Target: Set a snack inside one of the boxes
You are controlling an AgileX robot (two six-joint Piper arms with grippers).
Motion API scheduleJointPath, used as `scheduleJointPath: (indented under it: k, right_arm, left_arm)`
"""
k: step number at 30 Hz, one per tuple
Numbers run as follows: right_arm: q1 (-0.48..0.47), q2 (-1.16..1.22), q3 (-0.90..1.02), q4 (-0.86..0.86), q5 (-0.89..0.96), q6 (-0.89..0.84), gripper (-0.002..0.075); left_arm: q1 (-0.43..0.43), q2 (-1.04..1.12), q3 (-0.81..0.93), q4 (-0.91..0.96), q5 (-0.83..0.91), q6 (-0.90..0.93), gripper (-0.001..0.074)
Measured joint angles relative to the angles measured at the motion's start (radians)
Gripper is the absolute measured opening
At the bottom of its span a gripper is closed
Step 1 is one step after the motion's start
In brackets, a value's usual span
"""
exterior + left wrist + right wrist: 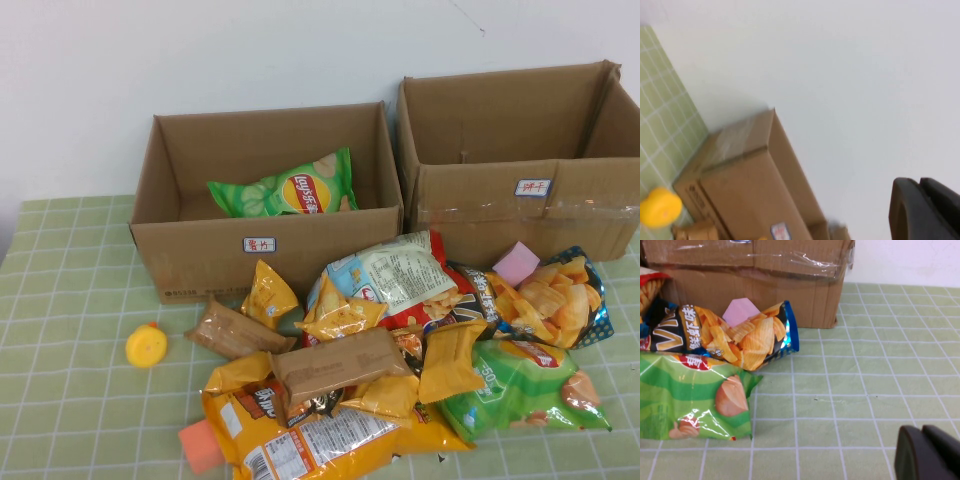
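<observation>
Neither arm shows from above. The left gripper (927, 210) and right gripper (930, 452) only peek in; both are shut, empty. The brown foil-wrapped biscuit pack (340, 365) tops the pile before the left cardboard box (200, 250), looking light, crinkly, slippery; pinch mid-length. That box holds a green crisp bag (285, 187).

boxes (268, 243) brown | tablecloth (70, 330) green checked | toy (146, 345) yellow
</observation>
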State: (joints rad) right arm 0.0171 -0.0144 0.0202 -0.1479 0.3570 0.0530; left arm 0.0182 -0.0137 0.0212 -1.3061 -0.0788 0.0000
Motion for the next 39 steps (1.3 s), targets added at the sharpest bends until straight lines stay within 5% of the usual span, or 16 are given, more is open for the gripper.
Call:
scheduleJointPath:
  k: [6,11,19,24,35,39]
  right_arm:
    - [0.000,0.000,0.000,0.000,0.000,0.000,-0.0002]
    - [0.000,0.000,0.000,0.000,0.000,0.000,-0.0002]
    - [0.000,0.000,0.000,0.000,0.000,0.000,-0.0002]
    - [0.000,0.000,0.000,0.000,0.000,0.000,-0.0002]
    - [0.000,0.000,0.000,0.000,0.000,0.000,-0.0002]
    - [0.000,0.000,0.000,0.000,0.000,0.000,-0.0002]
  left_arm:
    - [0.000,0.000,-0.023,0.055,0.196,0.155,-0.0001]
    - [0.000,0.052,-0.228,0.143,0.454,0.436,-0.0001]
    - [0.000,0.433,-0.672,0.552,0.976,0.617,-0.0001]
    - [-0.028,0.682,-0.853,0.701,1.116,0.749,-0.0001]
    - [-0.380,1.209,-1.119,0.932,1.160,0.748,0.0004]
    - [-0.501,1.395,-1.229,1.051,1.174,0.656,0.0093]
